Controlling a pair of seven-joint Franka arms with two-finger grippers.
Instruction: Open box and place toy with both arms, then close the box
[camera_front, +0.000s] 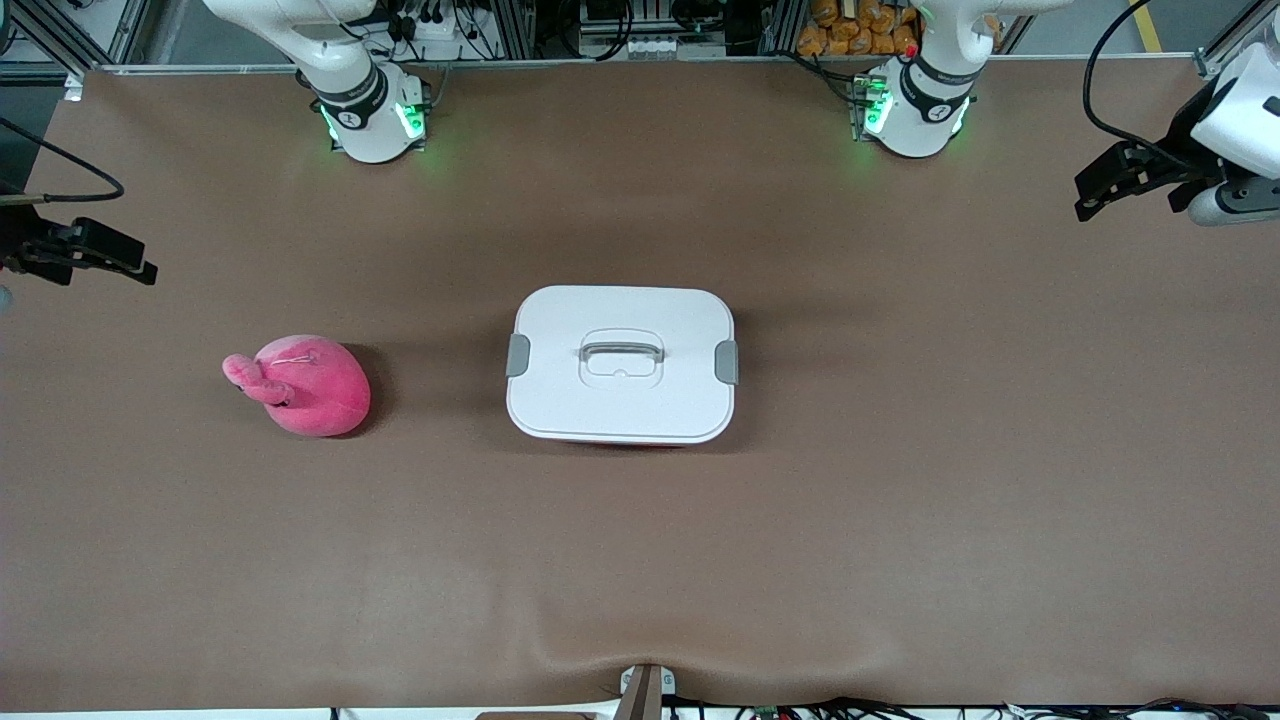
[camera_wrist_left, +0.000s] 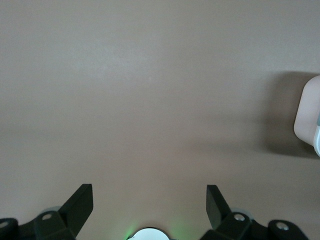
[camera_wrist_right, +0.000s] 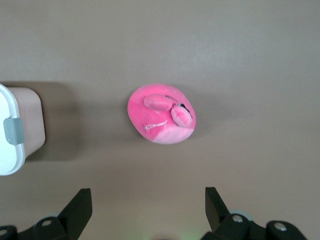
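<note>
The box (camera_front: 620, 365) stands in the middle of the table, its white lid on, with a grey handle (camera_front: 621, 352) and a grey clip at each side. The pink plush toy (camera_front: 305, 385) lies on the table beside it, toward the right arm's end. My right gripper (camera_front: 140, 268) is open and empty, up over that end of the table; its wrist view shows the toy (camera_wrist_right: 161, 114) and a corner of the box (camera_wrist_right: 20, 130). My left gripper (camera_front: 1090, 198) is open and empty, up over the left arm's end; its wrist view shows only the box's edge (camera_wrist_left: 306, 117).
The brown table mat (camera_front: 900, 500) covers the whole table. A small bracket (camera_front: 645, 688) sits at the table's edge nearest the front camera. Cables and orange items (camera_front: 860, 30) lie past the arms' bases, off the mat.
</note>
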